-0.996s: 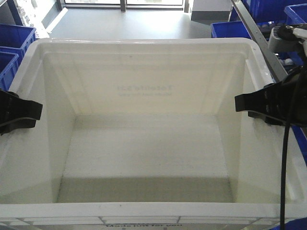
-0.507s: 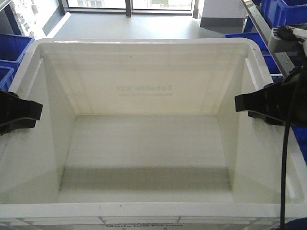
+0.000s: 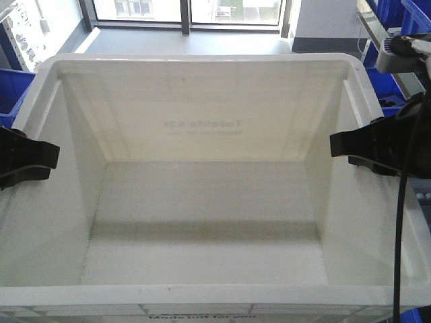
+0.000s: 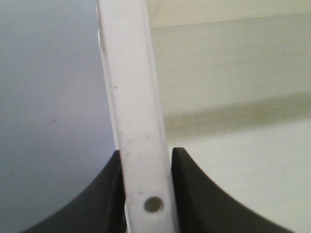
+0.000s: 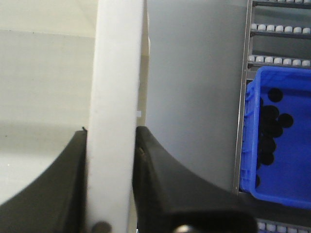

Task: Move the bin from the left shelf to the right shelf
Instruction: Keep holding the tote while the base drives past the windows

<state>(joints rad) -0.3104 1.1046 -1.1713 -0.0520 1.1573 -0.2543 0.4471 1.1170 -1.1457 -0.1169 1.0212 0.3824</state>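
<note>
I've got the big white rectangular plastic bin (image 3: pixel 202 101) by its two side walls. It fills nearly the whole front view, open top up, with windows (image 3: pixel 188 10) beyond its far wall. My left gripper (image 3: pixel 27 158) is pinching the left rim, with black curved fingers (image 4: pixel 204 194) pressed on either side of the smooth flat white lip (there's a small round hole in it). My right gripper (image 3: pixel 367 148) is clamped on the right rim the same way. The inside looks glossy, and the far wall's lettering reads mirrored through the plastic. Off to my right, a dark blue plastic bin (image 5: pixel 286 194) holding black round pieces (image 5: pixel 273 127) sits among grey roller rails (image 5: pixel 277 26).
</note>
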